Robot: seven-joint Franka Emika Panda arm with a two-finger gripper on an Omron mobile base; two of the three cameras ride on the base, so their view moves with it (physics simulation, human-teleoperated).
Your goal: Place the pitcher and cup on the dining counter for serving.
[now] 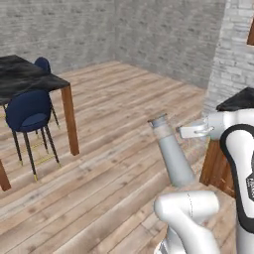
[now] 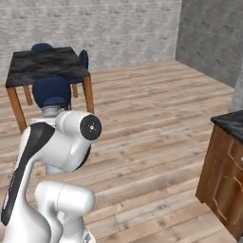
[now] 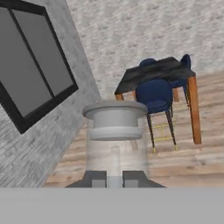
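The tall pale grey pitcher (image 1: 172, 155) hangs in the air over the wooden floor, leaning slightly, with my gripper (image 1: 184, 132) shut on it near its neck from the right. In the hand view the pitcher (image 3: 114, 131) stands right in front of the camera, and the gripper (image 3: 114, 179) has a dark fingertip on each side of it. Its grey top (image 2: 50, 111) peeks out behind my arm in the right base view. The dining counter (image 1: 30, 79) (image 2: 45, 64) (image 3: 157, 72), black marble on brown legs, stands some way ahead to the left. The cup is out of view.
Navy blue chairs (image 1: 27, 114) (image 2: 51, 92) (image 3: 154, 96) stand at the dining counter. A wooden cabinet with a black top (image 1: 218, 168) (image 2: 228, 171) is close on the right. Bare wooden floor (image 1: 114, 99) lies between. A dark-framed window (image 3: 35, 65) is in the brick wall.
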